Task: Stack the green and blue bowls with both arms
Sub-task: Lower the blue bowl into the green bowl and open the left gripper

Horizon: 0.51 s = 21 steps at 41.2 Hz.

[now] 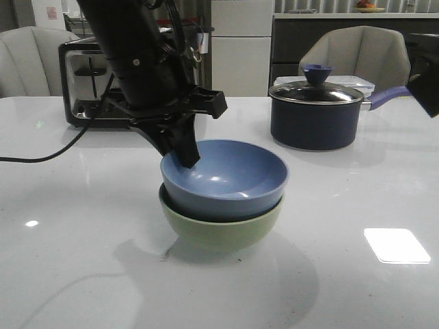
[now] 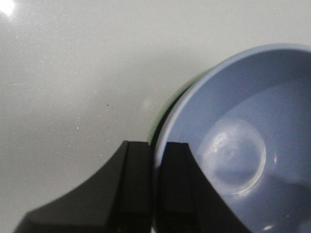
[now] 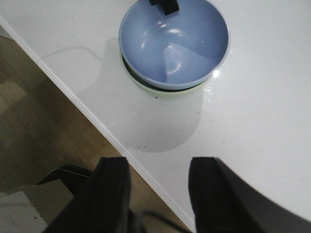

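Observation:
The blue bowl (image 1: 226, 179) sits nested in the green bowl (image 1: 223, 226) at the middle of the white table, its rim tipped slightly. My left gripper (image 1: 186, 159) reaches down from the upper left and is shut on the blue bowl's left rim. In the left wrist view one finger (image 2: 177, 165) is inside the blue bowl (image 2: 243, 145) and the other is outside it, with a sliver of the green bowl (image 2: 166, 104) beyond. My right gripper (image 3: 158, 167) hangs open and holds nothing, high over the table's edge, well away from the blue bowl (image 3: 175, 41) and the green bowl (image 3: 146, 87).
A dark navy lidded pot (image 1: 315, 120) with a long handle stands at the back right. A toaster (image 1: 86, 86) stands at the back left, my left arm's black cable (image 1: 41, 157) passing in front of it. The table edge (image 3: 97, 127) and the wooden floor show in the right wrist view.

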Motion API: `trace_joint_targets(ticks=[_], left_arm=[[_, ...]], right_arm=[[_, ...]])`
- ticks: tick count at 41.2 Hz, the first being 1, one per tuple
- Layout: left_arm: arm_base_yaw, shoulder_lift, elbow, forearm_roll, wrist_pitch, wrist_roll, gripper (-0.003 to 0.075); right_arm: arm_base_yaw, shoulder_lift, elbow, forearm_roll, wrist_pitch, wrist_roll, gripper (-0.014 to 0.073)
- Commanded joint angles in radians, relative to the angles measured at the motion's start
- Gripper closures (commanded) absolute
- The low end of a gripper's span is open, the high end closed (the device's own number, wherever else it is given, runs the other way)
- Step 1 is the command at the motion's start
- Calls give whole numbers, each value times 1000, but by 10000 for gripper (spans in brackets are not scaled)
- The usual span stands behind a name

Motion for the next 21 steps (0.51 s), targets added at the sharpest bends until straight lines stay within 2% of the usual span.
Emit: trace_joint_targets(ticks=[1, 6, 14, 16, 21], left_arm=[[-6, -46, -32, -14, -17, -1, 619], [-6, -44, -32, -14, -5, -1, 535], [-6, -46, -33, -14, 5, -1, 307], [-6, -55, -33, -14, 9, -1, 288], [-6, -113, -33, -12, 14, -1, 298]], right_arm=[[2, -7, -25, 4, -54, -10, 190], [2, -7, -25, 4, -54, -10, 190], [2, -7, -25, 4, -54, -10, 190], [2, -7, -25, 4, -54, -10, 190], [2, -7, -25, 4, -54, -10, 190]])
